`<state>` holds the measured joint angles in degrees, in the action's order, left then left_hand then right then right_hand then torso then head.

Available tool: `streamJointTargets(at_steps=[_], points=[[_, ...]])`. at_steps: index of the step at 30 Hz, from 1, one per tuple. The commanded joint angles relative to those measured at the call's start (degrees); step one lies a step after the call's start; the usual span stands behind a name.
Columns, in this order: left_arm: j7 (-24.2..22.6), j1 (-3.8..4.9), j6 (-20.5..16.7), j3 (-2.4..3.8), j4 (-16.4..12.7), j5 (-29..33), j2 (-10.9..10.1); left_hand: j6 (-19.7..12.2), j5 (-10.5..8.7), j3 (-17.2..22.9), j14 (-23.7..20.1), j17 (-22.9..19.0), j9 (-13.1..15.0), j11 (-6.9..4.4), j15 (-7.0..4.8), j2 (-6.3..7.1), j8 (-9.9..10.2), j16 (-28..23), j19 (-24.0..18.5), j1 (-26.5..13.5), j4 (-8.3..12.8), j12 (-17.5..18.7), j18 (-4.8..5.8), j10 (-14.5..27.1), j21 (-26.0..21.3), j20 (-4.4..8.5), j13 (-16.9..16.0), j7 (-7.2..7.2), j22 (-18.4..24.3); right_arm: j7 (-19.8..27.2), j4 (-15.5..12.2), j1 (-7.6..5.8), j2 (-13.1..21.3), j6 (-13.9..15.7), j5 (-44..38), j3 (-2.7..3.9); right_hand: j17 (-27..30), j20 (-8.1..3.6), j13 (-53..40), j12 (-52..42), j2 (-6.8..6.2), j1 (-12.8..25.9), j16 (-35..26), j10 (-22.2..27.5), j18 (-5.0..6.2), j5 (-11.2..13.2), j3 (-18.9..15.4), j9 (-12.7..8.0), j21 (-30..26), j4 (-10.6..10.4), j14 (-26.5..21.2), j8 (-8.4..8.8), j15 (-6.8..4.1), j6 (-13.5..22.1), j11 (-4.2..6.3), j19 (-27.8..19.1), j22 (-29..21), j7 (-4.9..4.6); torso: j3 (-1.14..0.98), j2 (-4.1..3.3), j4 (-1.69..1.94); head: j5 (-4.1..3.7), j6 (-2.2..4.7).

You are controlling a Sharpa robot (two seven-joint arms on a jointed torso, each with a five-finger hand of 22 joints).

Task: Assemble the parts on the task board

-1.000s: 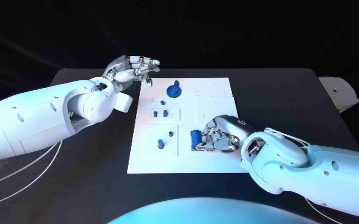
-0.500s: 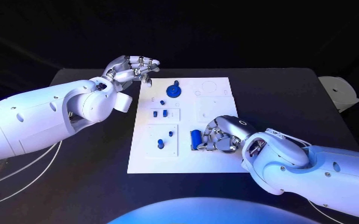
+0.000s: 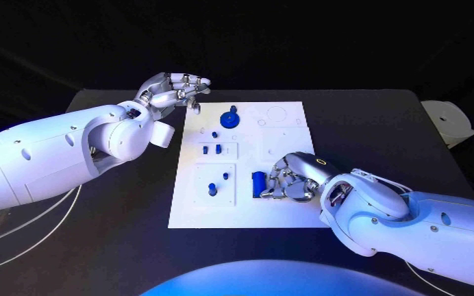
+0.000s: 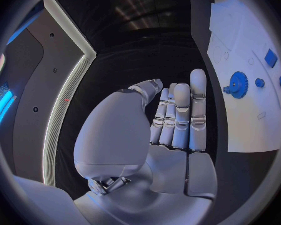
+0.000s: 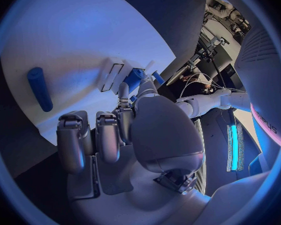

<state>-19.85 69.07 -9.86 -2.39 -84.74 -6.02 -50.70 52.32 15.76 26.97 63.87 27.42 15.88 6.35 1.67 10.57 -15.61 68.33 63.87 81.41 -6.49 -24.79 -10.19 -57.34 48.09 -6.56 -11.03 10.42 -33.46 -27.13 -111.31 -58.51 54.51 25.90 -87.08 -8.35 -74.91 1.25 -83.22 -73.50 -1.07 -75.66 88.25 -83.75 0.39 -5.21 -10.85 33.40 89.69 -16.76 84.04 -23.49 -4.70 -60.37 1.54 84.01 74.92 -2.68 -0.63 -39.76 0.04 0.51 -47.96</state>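
The task board (image 3: pixel 240 166) lies in the middle of the head view, a white plate on the black table (image 3: pixel 385 125). Near its upper edge a blue gear-shaped part (image 3: pixel 229 118) stands, with a small blue piece (image 3: pixel 214 134) just below it and a pair of small blue pieces (image 3: pixel 210 150) in a recessed rectangle lower down. Further toward the bottom of the frame, two more small blue parts (image 3: pixel 218 182) sit in a second recess on the board's left half. At the board's lower right a blue cylindrical part (image 3: pixel 257 183) lies lengthwise.

The right hand (image 3: pixel 294 178) is right beside that cylinder, its fingers curled above the board next to it; whether it actually grips anything I cannot tell. In the right wrist view the curled fingers (image 5: pixel 97 135) are over the white plate with a blue cylinder (image 5: pixel 39 88) apart from them.

The left hand (image 3: pixel 174 92) hovers at the upper left of the board, off its corner, fingers straight, held close together, holding nothing; the left wrist view shows its palm (image 4: pixel 172 120) bare.
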Motion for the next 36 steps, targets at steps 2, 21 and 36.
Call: streamJointTargets(at_steps=[2, 21, 36], points=[[-0.3, 0.02, 0.9, 0.03, -0.1, 0.3, 0.0, -0.4, -0.15, 0.1, -0.3, -0.1, 0.1, -0.12, 0.09, 0.05, -0.3, 0.0, -0.2, -0.6, -0.1, -0.2, -0.37, 0.3, -0.2, -0.08, -0.1, -0.11, 0.1, 1.7, -0.1, 0.02, 0.0, -0.8, 0.9, 0.01, -11.1, 0.01, 1.5, 0.3, -0.70, 2.1, 0.1, -0.8, -0.39, 1.0, -1.5, 0.0, 0.3, 0.0, 5.2, -0.34, -0.17, -0.1, -0.26, 6.0, 15.1, -0.20, 0.02, 0.02, -0.04, 0.06, 0.02], [-0.3, 0.02, 1.0, 0.02, 0.0, 0.3, 0.0, -0.4, -0.15, 0.1, -0.3, -0.1, 0.1, -0.12, 0.09, 0.05, -0.3, 0.0, -0.2, -0.6, -0.1, -0.2, -0.37, 0.3, -0.2, -0.08, -0.1, -0.11, 0.1, 1.9, 0.4, 0.01, 0.3, 1.2, 0.2, 0.02, -11.4, -0.06, 1.1, -0.3, 2.18, 0.5, 0.2, -1.1, -0.39, -1.3, -2.5, 0.1, 0.3, 0.2, 5.2, -0.77, -0.30, 0.1, -0.09, 6.0, 15.1, -0.01, -0.05, 0.05, 0.00, -0.11, 0.06], [-0.2, 0.01, 1.0, 0.00, 0.0, 0.3, 0.1, -0.5, -0.12, 0.2, -0.3, -0.2, 0.1, -0.13, 0.09, -0.12, -0.4, 0.1, -0.2, -0.7, -0.2, -0.5, -0.38, 0.5, -0.3, -0.10, -0.1, -0.13, 0.2, 0.8, 2.6, 0.11, -1.8, 0.1, -1.8, 0.01, -11.6, -0.35, 0.5, -1.1, 3.92, -6.1, 0.3, -1.5, -0.39, -0.8, -2.4, -0.1, 0.3, 0.6, 5.3, -0.94, -0.61, 0.1, 0.27, 6.0, 15.1, 0.37, 0.06, 0.03, 0.00, 0.01, -0.09]])
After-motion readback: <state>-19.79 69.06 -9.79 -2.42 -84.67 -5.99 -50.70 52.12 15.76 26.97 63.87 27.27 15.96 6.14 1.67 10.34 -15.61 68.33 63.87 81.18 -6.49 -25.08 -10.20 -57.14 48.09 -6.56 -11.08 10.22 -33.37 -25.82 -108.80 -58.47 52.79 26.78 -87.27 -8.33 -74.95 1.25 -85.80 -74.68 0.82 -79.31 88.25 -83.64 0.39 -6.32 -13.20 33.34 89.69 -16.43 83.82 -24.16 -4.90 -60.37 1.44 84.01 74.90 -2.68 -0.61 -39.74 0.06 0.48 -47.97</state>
